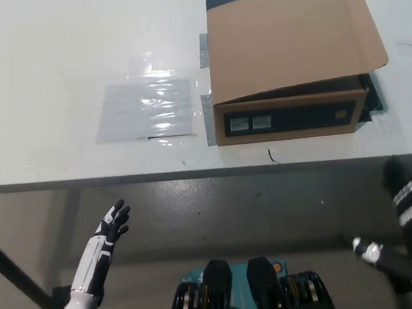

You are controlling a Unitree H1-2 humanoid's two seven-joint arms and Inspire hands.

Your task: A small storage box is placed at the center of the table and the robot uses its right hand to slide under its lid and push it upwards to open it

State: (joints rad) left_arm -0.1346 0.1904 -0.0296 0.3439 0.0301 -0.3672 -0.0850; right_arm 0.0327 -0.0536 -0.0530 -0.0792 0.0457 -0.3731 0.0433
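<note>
Sitting on the white table [53,81] toward its right and near the front edge: cardboard storage box [290,113], brown, low and flat. Its lid [289,33] is a brown flap lying down over the top, with a dark band along the far edge; the lid's front lip overhangs the front wall slightly at the right. Front wall has a long dark strip with two small pale label rectangles [251,123] at its left and a small round mark at the right; no writing readable, too small. Clear tape pieces show at the box's left side. Clear plastic sheet [145,108] lies flat on the table just left of the box, glare on it, no print legible.

Left hand [113,225], white with dark fingers, below the table edge at lower left, fingers spread, holding nothing, well apart from the box. Right hand [391,257], black, low at the bottom right, below the table edge, not touching the box; can't tell whether its fingers are apart or closed.
</note>
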